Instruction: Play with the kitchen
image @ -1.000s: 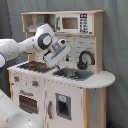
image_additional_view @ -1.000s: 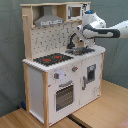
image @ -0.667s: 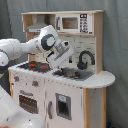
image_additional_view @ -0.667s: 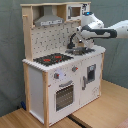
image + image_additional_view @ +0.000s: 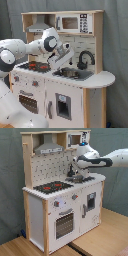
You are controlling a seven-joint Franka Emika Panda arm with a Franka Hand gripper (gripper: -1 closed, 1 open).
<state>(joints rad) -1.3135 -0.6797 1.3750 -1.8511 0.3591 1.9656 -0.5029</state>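
Gripper (image 5: 56,60) hangs low over the counter of the kitchen (image 5: 95,80), between the hob and the sink in the first exterior view; it is released and grasping nothing. In the second exterior view the gripper (image 5: 74,174) sits just above the sink area, in front of the black faucet (image 5: 71,171).

Reading the first exterior view from its left: the white arm (image 5: 22,49) reaches in from that edge, then comes the black-red hob (image 5: 35,66), the grey sink (image 5: 74,74), and the black faucet (image 5: 85,59) arching over it. Above are the range hood (image 5: 39,26) and the microwave (image 5: 74,23); below, the oven door (image 5: 29,102).

In the second exterior view, from its left: the range hood (image 5: 50,149), the hob (image 5: 52,187), the oven door (image 5: 64,223) beneath, then the sink area, with the arm (image 5: 112,160) entering from the second exterior view's right. The kitchen stands on a wooden surface (image 5: 107,235).

Compared with a second ago, the wrist has dropped and turned, so the gripper is nearer the counter and shifted toward the sink. The kitchen itself has not moved.
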